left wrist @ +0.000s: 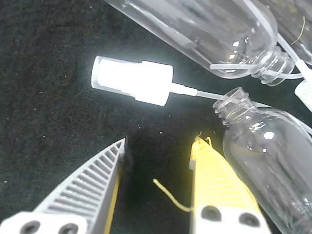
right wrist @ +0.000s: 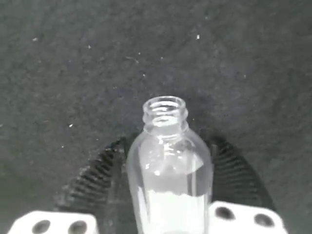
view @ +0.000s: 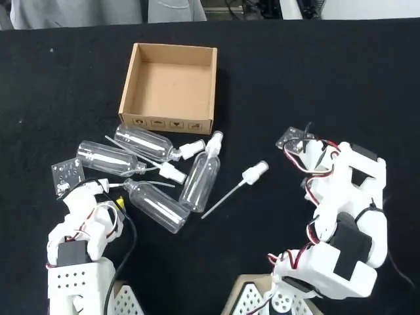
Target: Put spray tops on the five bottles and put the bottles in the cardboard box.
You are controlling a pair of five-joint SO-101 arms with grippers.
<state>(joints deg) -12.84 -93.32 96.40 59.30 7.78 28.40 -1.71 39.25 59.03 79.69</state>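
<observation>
I log: tabletop [view: 315, 79] black; cardboard box [view: 167, 121] plain brown; bottles [view: 200, 180] clear; spray tops [view: 255, 172] white. Left gripper [left wrist: 160, 142]: 1 side grey, 1 yellow, both ribbed. Right gripper [right wrist: 169, 144] black, ribbed. Arms [view: 331, 275] white.

5 clear plastic bottles [view: 144, 141], 5 white spray tops [view: 254, 172], 1 open cardboard box [view: 167, 122]

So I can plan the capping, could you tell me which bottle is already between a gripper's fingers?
The uncapped bottle loose between the right gripper's fingers; the other bottles lie loose on the table.
</observation>
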